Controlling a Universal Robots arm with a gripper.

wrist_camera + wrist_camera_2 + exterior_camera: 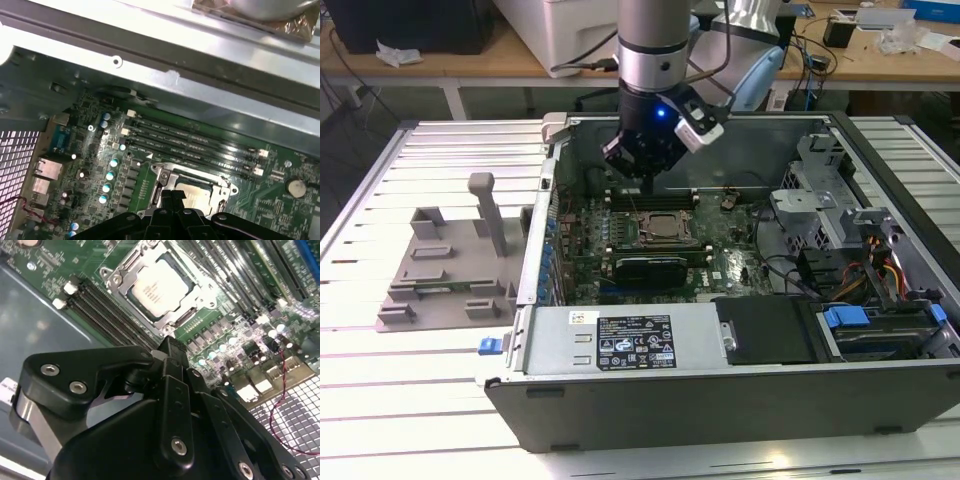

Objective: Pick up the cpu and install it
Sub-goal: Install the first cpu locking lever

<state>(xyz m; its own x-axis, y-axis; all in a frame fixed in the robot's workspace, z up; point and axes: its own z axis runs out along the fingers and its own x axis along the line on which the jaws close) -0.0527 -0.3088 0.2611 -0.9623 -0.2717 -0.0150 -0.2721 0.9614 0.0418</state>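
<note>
The case [720, 400] lies open on the slatted table [380, 420], its near wall toward the exterior camera, with a labelled grey box [625, 340] along that wall and a blue-tabbed drive bay [880, 325] at the exterior view's right. Left of the case, on the table, sits the grey fixture [445, 270] with upright posts. Inside the case the green board [740, 265] holds a black card [645, 268] on its near side, and just beyond that the socket [665, 228] with its metal frame. The cpu [159, 284] lies flat inside the socket frame, silvery top up, square to the frame; in the first wrist view its top [197, 192] shows partly behind the fingertips. Memory slots [195, 140] run beside the socket on its far side, toward the case's far wall [150, 60]. The gripper [647, 180] hangs just above the socket's far edge, clear of the cpu and holding nothing. In the second wrist view its fingers [172, 352] are pressed together at the tips, with no gap between them.
</note>
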